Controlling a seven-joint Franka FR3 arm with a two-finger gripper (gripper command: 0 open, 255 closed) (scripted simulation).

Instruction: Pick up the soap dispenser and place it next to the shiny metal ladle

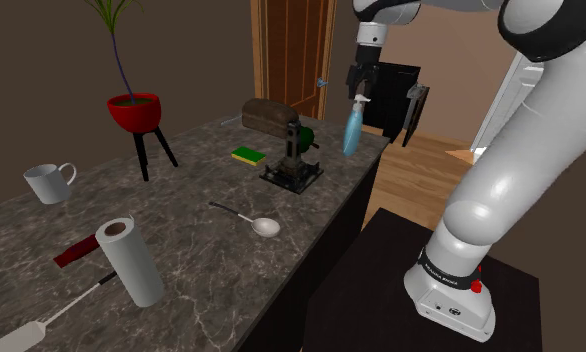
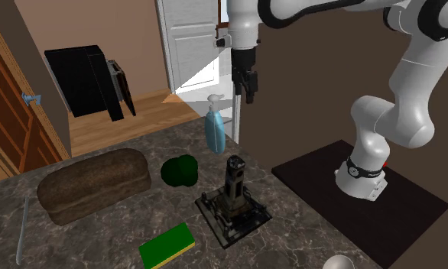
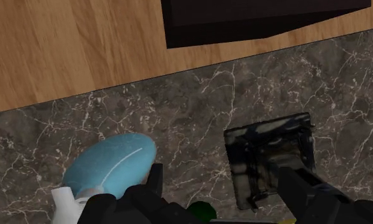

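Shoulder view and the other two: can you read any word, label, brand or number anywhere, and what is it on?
No text can be read.
On the soap dispenser: none, plain blue.
On the sponge, loaf, mug and paper roll: none.
On the dark band round the arm's base: faint pale marks, too small to read.
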